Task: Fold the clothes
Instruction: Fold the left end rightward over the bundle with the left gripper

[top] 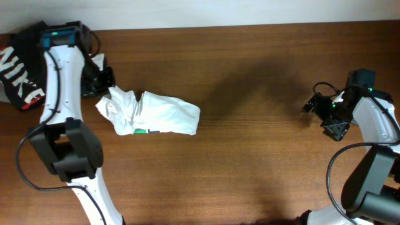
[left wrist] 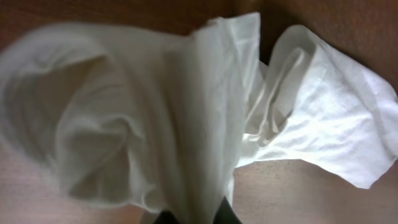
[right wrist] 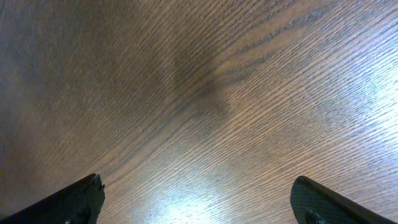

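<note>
Overhead: T-shirt (top: 164, 115) well inside table (top: 262, 156) edges

I see the white shirt (left wrist: 205, 106) filling most of the frame, bunched and creased. One fold runs down to bottom centre, pinched in my left gripper (left wrist: 194, 219). Brown table (left wrist: 298, 193) shows lower right.

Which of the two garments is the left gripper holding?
The white T-shirt, its fabric pinched in the left gripper. The black garment with white lettering lies apart, untouched.
</note>
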`<act>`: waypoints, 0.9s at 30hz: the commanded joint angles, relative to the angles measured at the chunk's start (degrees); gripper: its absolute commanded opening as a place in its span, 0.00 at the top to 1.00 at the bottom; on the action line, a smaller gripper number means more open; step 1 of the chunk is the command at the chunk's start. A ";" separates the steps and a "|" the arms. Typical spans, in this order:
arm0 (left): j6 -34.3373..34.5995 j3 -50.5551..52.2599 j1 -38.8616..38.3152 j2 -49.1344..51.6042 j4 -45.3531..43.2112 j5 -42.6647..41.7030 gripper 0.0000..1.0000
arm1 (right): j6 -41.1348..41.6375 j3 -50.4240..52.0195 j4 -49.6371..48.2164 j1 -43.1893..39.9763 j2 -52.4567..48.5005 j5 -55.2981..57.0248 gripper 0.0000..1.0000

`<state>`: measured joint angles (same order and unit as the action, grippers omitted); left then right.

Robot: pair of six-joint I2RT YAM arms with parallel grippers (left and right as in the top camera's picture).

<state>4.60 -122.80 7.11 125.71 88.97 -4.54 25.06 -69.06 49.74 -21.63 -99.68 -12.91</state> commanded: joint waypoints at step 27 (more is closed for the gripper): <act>10.88 -3.80 -7.45 -0.11 6.54 12.92 0.99 | -0.44 -0.11 0.11 -0.20 0.96 0.72 0.01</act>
<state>13.17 -126.34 -4.16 125.71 94.28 3.95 25.02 -69.06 49.74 -21.63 -99.68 -12.91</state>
